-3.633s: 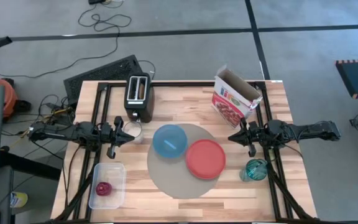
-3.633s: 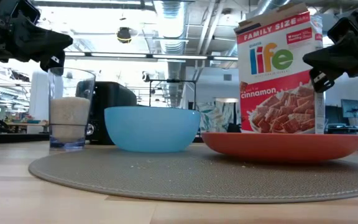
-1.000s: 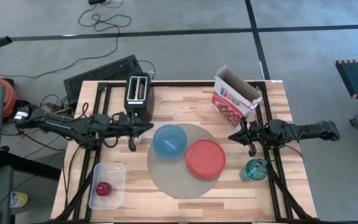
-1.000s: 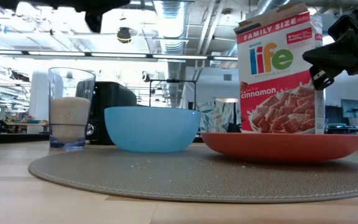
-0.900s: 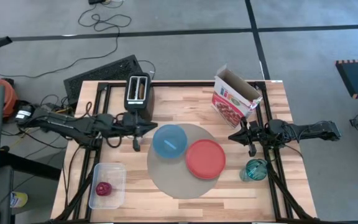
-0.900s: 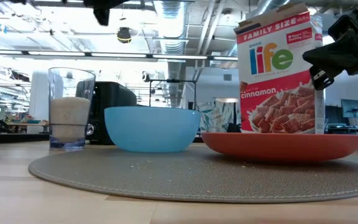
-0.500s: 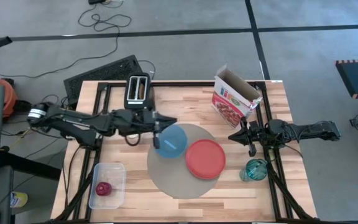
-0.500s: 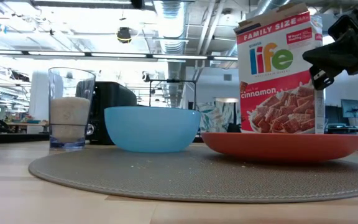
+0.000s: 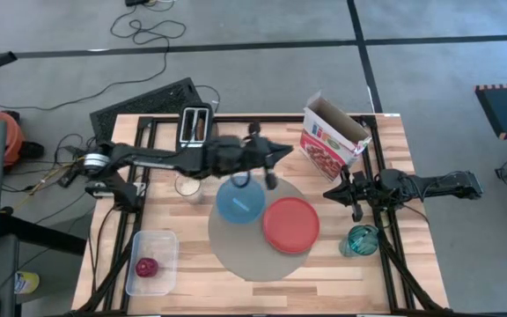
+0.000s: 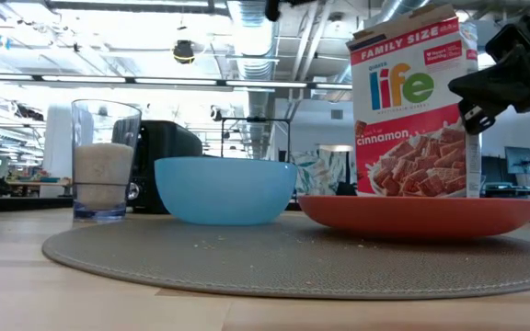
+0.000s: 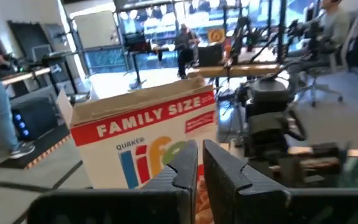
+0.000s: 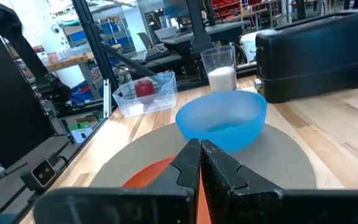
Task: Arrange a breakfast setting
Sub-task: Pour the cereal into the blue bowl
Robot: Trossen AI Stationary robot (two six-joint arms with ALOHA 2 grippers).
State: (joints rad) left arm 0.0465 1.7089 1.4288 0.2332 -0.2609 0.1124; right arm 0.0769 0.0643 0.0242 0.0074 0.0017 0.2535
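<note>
The left gripper [image 9: 269,157] is stretched out above the far edge of the round grey-beige mat [image 9: 236,251], just past the light-blue bowl [image 9: 239,199] and pointing toward the cereal box [image 9: 331,138]; its fingers [image 11: 185,167] are nearly together with only a thin gap and nothing between them. The right gripper [image 9: 334,192] hangs over the right side of the wooden surface [image 9: 262,134], near the box and the red-orange plate [image 9: 290,224], its fingers [image 12: 194,163] pressed close with nothing held. Bowl and plate sit side by side on the mat, touching or nearly so. The teal glass [image 9: 362,239] stands off the mat near the right edge of the surface. A clear glass of white powder [image 10: 105,158] stands left of the bowl, in front of the black-and-silver toaster [image 9: 196,130] at the far side. The red apple [image 9: 146,266] lies inside the clear plastic tub [image 9: 161,245] at the near left corner. In the left wrist view, people show in the room beyond the box.
</note>
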